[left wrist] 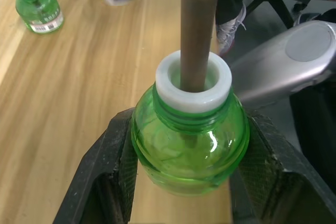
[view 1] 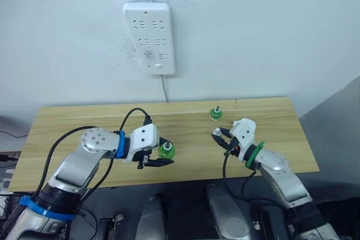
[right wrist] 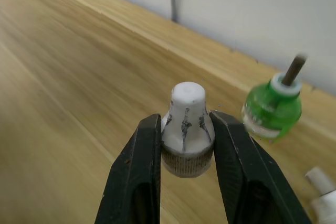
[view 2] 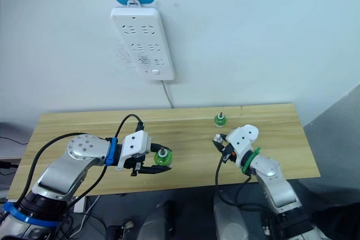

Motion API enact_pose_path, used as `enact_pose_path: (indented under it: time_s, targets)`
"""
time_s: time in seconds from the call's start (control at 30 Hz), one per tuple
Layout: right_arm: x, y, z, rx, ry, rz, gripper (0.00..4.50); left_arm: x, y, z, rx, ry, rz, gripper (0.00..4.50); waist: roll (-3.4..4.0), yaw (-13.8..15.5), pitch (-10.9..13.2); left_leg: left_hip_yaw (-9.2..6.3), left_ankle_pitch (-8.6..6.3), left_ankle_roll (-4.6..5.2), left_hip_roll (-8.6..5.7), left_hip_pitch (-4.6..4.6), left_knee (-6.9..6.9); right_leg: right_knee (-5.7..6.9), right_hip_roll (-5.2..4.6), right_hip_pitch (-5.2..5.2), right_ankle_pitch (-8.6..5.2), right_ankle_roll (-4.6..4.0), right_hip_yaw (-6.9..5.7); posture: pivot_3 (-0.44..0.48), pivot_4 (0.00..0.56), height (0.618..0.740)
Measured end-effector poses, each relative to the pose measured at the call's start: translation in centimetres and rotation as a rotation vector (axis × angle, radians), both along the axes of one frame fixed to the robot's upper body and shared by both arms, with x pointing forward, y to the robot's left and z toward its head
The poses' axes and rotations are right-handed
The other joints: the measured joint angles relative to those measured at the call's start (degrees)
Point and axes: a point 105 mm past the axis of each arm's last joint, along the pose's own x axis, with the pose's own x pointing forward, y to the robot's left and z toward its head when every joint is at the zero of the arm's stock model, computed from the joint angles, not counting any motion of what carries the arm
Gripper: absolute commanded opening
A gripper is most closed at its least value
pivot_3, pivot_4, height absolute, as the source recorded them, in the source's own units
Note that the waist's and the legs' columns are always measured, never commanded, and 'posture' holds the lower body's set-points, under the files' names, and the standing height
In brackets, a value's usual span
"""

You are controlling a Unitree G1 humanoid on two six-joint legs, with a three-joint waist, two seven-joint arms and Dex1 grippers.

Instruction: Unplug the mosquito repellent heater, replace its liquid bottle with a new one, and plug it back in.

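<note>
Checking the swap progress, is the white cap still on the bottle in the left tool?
No, the bottle shows a bare brown wick, gripped by the left tool.

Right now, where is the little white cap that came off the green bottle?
The white cap is pinched in the right gripper, held just over the wooden table on the robot's right, near the green bottle standing by the table's far edge.

Table (view 1: 84, 122): pale wood, matt, visible grain. Bottle (left wrist: 190, 139) in left gripper (view 1: 160, 154): glossy translucent green plastic, white plastic collar, matt brown wick. Far bottle (view 1: 215, 113): same green plastic w/ paper label. Cap (right wrist: 186, 124) in right gripper (right wrist: 185, 153): white plastic, scuffed, ribbed skirt. Gripper fingers (left wrist: 107, 174): black, matt, textured. Power strip (view 1: 148, 37): smooth white plastic.
</note>
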Motion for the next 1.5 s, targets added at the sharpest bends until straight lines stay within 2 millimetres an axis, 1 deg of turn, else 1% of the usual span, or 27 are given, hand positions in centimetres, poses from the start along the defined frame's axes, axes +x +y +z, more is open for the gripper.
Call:
enact_pose_path:
  time_s: [0.1,0.23,0.37,0.43,0.47,0.57,0.63,0.67,0.7,0.77,0.83,0.87,0.93,1.0,1.07,1.17,1.23,1.3,1.4,1.5]
  targets:
    - [1.5,-0.2,-1.2,-0.016,0.001,-0.034,1.02,-0.6,-0.1,-0.1,-0.003,0.017,-0.001,2.28,0.07,0.52,0.57,0.05,0.0,0.0,0.0,0.01,0.0,0.01,0.0,-0.02,0.0,0.0,0.03,-0.168,0.391,0.74]
    - [3.6,-1.4,-1.8,-0.024,-0.014,-0.108,1.02,-1.0,0.4,0.2,0.008,0.027,0.013,2.28,0.22,1.39,1.02,0.07,0.0,0.0,-0.01,0.01,-0.02,0.0,0.0,-0.03,0.0,0.0,0.05,-0.143,0.393,0.74]
    - [4.5,-1.9,-2.1,-0.007,-0.017,-0.135,1.02,-1.2,0.7,0.7,0.01,0.016,0.024,2.28,0.29,2.21,1.35,0.09,0.0,0.0,0.0,0.01,-0.05,0.0,0.01,-0.05,0.0,0.0,0.08,-0.128,0.383,0.74]
    - [4.6,-1.7,-2.1,0.015,-0.013,-0.129,1.75,-1.3,0.9,0.7,0.016,0.019,0.036,2.28,0.29,2.38,1.35,0.09,0.0,0.0,0.0,0.01,-0.07,-0.01,0.01,-0.05,0.0,0.0,0.08,-0.124,0.382,0.74]
    - [4.6,-1.6,-2.2,0.021,-0.008,-0.12,2.02,-1.3,0.9,0.8,0.018,0.016,0.04,2.28,0.29,2.53,1.35,0.09,0.0,0.0,0.0,0.02,-0.08,-0.01,0.01,-0.05,0.0,0.0,0.08,-0.124,0.379,0.74]
    - [4.3,-1.0,-2.3,0.039,-0.005,-0.093,3.13,-1.3,0.8,0.8,0.018,0.012,0.039,2.28,0.3,2.65,1.35,0.1,0.0,-0.01,-0.01,0.01,-0.08,-0.02,0.0,-0.05,0.0,0.0,0.1,-0.133,0.362,0.74]
    - [4.2,-1.0,-2.0,0.049,-0.016,-0.084,3.93,-1.3,0.8,0.9,0.017,0.007,0.039,2.28,0.3,2.65,1.35,0.1,0.0,-0.01,-0.02,0.01,-0.08,-0.02,0.0,-0.05,0.0,0.0,0.1,-0.144,0.35,0.74]
    - [3.9,-1.2,-1.4,0.05,-0.04,-0.074,4.32,-1.1,0.7,1.1,0.014,-0.001,0.038,2.28,0.3,2.64,1.35,0.1,0.0,-0.01,-0.02,0.01,-0.08,-0.01,-0.01,-0.07,0.0,0.0,0.1,-0.146,0.346,0.74]
    - [3.7,-1.2,-1.0,0.054,-0.054,-0.066,4.48,-0.9,0.7,1.2,0.011,-0.006,0.04,2.28,0.29,2.65,1.35,0.09,0.0,-0.01,-0.01,0.01,-0.08,-0.02,0.0,-0.07,0.0,0.0,0.08,-0.154,0.335,0.74]
    - [3.0,-1.5,0.2,0.061,-0.083,-0.045,4.5,-0.5,0.6,1.3,-0.006,-0.016,0.048,2.28,0.29,2.67,1.32,0.09,0.0,-0.01,-0.02,0.01,-0.08,-0.02,-0.01,-0.07,0.0,0.0,0.08,-0.166,0.32,0.74]
    - [1.9,-2.0,1.7,0.042,-0.105,0.005,4.5,0.1,0.2,1.5,-0.029,-0.03,0.049,2.28,0.28,2.73,1.32,0.09,0.01,-0.02,-0.04,-0.01,-0.07,-0.03,-0.03,-0.07,0.0,0.0,0.08,-0.175,0.313,0.74]
    - [1.4,-2.1,2.4,0.039,-0.111,0.032,4.5,0.3,0.2,1.5,-0.036,-0.032,0.052,2.28,0.24,2.71,1.3,0.09,0.01,-0.02,-0.04,-0.01,-0.07,-0.03,-0.03,-0.06,0.0,0.0,0.08,-0.19,0.3,0.74]
    - [-0.2,-1.9,3.8,0.007,-0.087,0.13,4.5,0.8,-0.5,1.6,-0.059,-0.039,0.03,2.28,0.26,2.64,1.22,0.09,0.01,-0.02,-0.05,-0.01,-0.06,-0.01,-0.04,-0.07,0.0,0.01,0.08,-0.217,0.284,0.74]
    - [-2.1,-1.2,5.5,-0.032,-0.061,0.259,4.5,1.1,-1.2,1.9,-0.083,-0.045,-0.003,2.28,0.22,2.58,1.17,0.07,0.01,-0.02,-0.04,-0.03,-0.05,-0.03,-0.02,-0.06,0.0,0.01,0.05,-0.235,0.275,0.74]
    - [-3.9,-0.2,7.9,-0.076,-0.052,0.384,4.5,1.3,-2.3,2.2,-0.107,-0.042,-0.047,2.28,0.19,2.38,1.05,0.08,0.01,-0.02,-0.02,-0.03,-0.01,-0.02,-0.01,-0.06,-0.01,0.02,0.05,-0.248,0.266,0.74]
    - [-5.3,1.4,10.2,-0.113,-0.044,0.493,4.5,1.6,-3.6,2.8,-0.13,-0.047,-0.111,2.28,0.13,2.03,0.89,0.07,0.01,-0.02,0.0,-0.03,-0.02,-0.02,0.01,-0.07,0.0,0.01,0.01,-0.261,0.26,0.74]
    - [-5.5,2.1,11.0,-0.114,-0.039,0.513,4.5,1.6,-4.0,2.9,-0.135,-0.043,-0.135,2.28,0.09,1.96,0.76,0.06,0.01,-0.02,0.0,-0.04,-0.04,-0.05,0.01,-0.07,0.0,0.01,0.0,-0.27,0.256,0.74]
    - [-5.4,2.8,11.2,-0.103,-0.012,0.516,4.5,2.0,-4.2,3.0,-0.136,-0.041,-0.141,2.28,0.06,1.75,0.74,0.06,0.01,-0.02,-0.01,-0.06,-0.03,-0.07,-0.01,-0.08,0.0,0.0,0.0,-0.274,0.253,0.74]
    - [-5.0,4.0,11.7,-0.074,-0.01,0.509,4.5,2.4,-5.0,3.4,-0.153,-0.051,-0.165,2.28,0.06,1.55,0.71,0.04,0.01,-0.02,-0.03,-0.1,0.01,-0.06,-0.03,-0.08,0.01,0.0,-0.02,-0.274,0.248,0.74]
    - [-5.0,4.6,11.7,-0.061,-0.002,0.506,4.5,2.7,-5.4,4.0,-0.163,-0.069,-0.178,2.28,-0.01,1.49,0.61,-0.01,0.01,-0.02,-0.04,-0.11,0.0,-0.07,-0.04,-0.08,0.01,0.0,-0.07,-0.271,0.244,0.74]
